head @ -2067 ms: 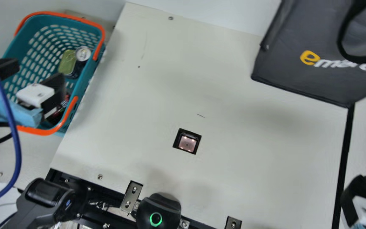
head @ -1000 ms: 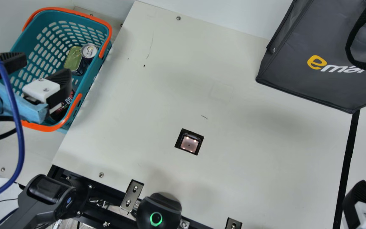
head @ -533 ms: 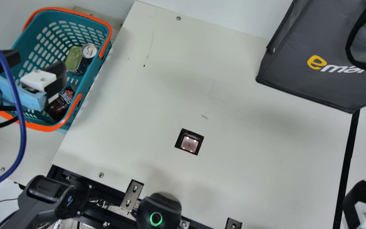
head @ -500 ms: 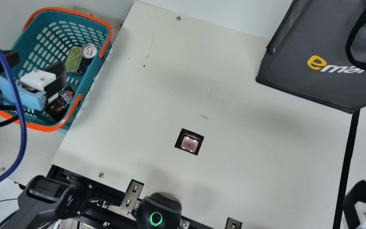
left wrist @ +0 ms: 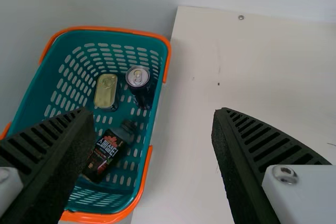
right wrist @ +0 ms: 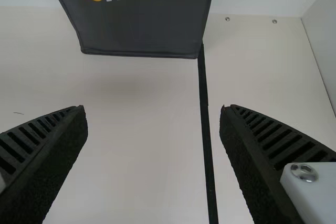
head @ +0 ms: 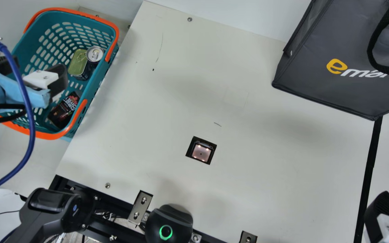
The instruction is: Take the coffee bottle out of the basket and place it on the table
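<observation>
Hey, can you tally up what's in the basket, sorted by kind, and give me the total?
Coffee bottle: 1
Drink can: 1
Flat tin: 1
Total in the basket: 3

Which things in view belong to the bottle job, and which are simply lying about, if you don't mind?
For the job:
- coffee bottle
- basket
- table

Lying about:
- drink can
- flat tin
- dark bag
</observation>
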Available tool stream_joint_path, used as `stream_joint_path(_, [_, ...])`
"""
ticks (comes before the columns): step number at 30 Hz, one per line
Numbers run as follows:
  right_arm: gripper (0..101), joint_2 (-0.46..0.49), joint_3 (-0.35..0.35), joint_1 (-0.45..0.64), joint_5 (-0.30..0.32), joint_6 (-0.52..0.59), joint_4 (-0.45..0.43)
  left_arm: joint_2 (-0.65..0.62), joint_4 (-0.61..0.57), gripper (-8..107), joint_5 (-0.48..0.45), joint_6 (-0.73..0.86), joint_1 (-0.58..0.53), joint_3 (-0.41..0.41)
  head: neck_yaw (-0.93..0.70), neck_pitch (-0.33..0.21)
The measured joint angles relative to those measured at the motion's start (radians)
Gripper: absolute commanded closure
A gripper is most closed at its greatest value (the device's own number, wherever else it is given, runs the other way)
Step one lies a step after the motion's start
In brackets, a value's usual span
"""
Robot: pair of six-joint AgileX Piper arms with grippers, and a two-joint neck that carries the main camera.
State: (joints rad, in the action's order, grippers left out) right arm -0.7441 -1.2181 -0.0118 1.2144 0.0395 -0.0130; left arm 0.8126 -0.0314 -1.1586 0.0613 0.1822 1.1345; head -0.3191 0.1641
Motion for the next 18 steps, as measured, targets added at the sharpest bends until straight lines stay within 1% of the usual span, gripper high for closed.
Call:
stream_joint_path(9, [10, 0.000, 0.000, 0.000, 0.000, 0.000, 0.000, 0.041, -0.035, 9, 0.045, 0.063, 0.118, -0.039, 0.000, 0.000])
stream_joint_path(18, [10, 0.000, 0.000, 0.000, 0.000, 0.000, 0.000, 0.103, -0.062, 9, 0.096, 0.104, 0.233, -0.055, 0.000, 0.000])
